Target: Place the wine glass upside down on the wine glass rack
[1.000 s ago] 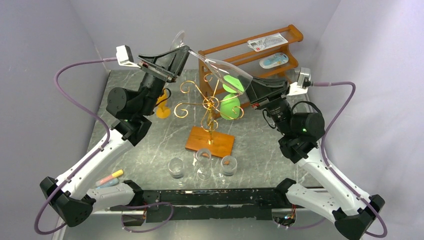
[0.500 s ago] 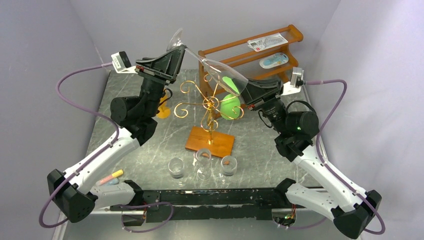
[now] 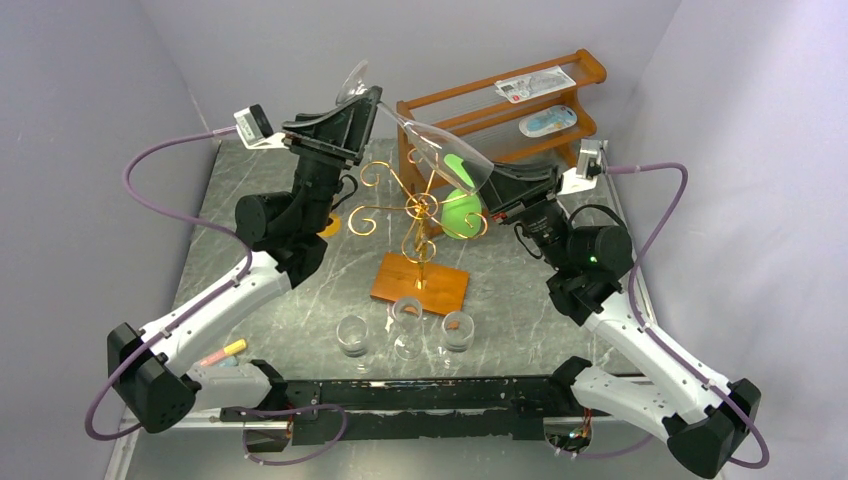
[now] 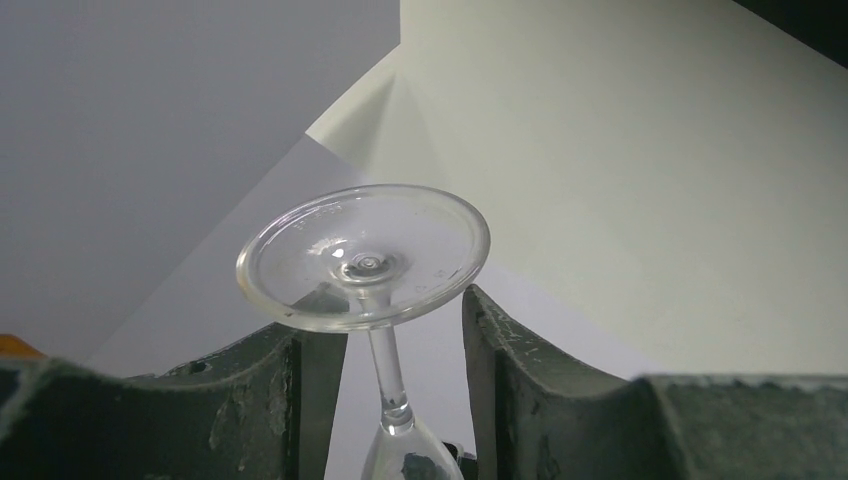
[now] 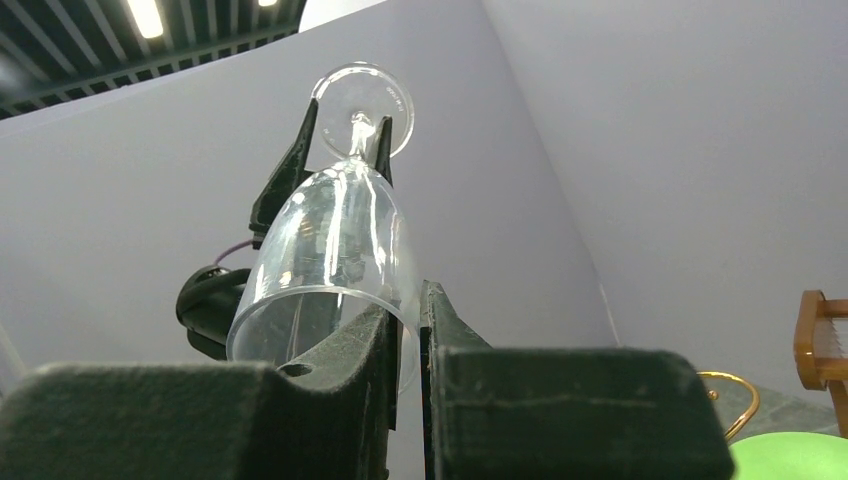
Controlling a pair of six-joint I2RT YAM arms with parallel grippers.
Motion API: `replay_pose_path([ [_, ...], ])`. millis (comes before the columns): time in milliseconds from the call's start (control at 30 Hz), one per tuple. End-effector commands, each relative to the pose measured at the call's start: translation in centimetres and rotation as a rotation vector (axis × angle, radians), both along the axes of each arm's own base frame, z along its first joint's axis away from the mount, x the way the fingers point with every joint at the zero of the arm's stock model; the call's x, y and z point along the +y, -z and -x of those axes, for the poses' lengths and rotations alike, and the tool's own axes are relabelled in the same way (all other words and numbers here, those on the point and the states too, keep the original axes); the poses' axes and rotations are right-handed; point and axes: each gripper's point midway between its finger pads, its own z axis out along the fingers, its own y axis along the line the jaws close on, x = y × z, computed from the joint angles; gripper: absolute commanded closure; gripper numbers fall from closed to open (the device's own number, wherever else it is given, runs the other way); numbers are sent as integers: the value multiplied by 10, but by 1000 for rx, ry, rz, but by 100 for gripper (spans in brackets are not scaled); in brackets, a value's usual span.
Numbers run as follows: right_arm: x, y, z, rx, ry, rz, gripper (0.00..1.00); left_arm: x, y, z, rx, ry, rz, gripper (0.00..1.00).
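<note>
While the right gripper (image 5: 408, 312) pinches the wine glass (image 5: 320, 240), the left gripper (image 4: 400, 335) brackets its stem, open.

Clear stemmed wine glass (image 3: 440, 138) tilted midair, top ctr, foot upper-left; gold wire rack (image 3: 422, 210) w/ orange-brown wood base upright, ctr.

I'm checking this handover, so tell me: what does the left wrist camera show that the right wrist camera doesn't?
Only the left wrist view: the foot of the wine glass close up, its stem passing between the fingers of the open left gripper with a gap on each side. Only the right wrist view: the right gripper shut on the bowl's rim, a gold curl of the rack, a corner of the wooden shelf, a green object and ceiling lights. Both: the glass, the left gripper flanking its stem, and pale walls.
</note>
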Motion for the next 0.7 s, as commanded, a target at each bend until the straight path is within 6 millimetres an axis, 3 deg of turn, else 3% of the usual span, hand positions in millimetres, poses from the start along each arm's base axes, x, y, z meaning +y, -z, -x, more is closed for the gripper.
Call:
replay_pose_path([
  [0, -1, -7, 2, -41, 18, -3, 100, 10, -20, 2, -20, -97, 24, 53],
  [167, -2, -3, 2, -43, 27, 7, 100, 12, -17, -3, 3, -135, 25, 67],
  [200, -3, -1, 2, -39, 34, 13, 100, 12, -17, -2, 1, -139, 26, 72],
  [233, -4, 1, 2, -33, 38, 17, 100, 13, -18, -1, -6, -142, 28, 88],
  [333, -6, 6, 1, -6, 47, 44, 100, 11, -21, 0, -23, -152, -1, 95],
  [400, -6, 10, -1, 27, 59, 76, 90, 10, -22, 2, -36, -158, -20, 95],
  [533, -13, 25, -1, 60, 107, 148, 62, 14, -24, 8, -56, -178, -37, 95],
  [667, -30, 48, 2, 81, 195, 239, 48, 12, -32, 9, -57, -204, -95, 95],
])
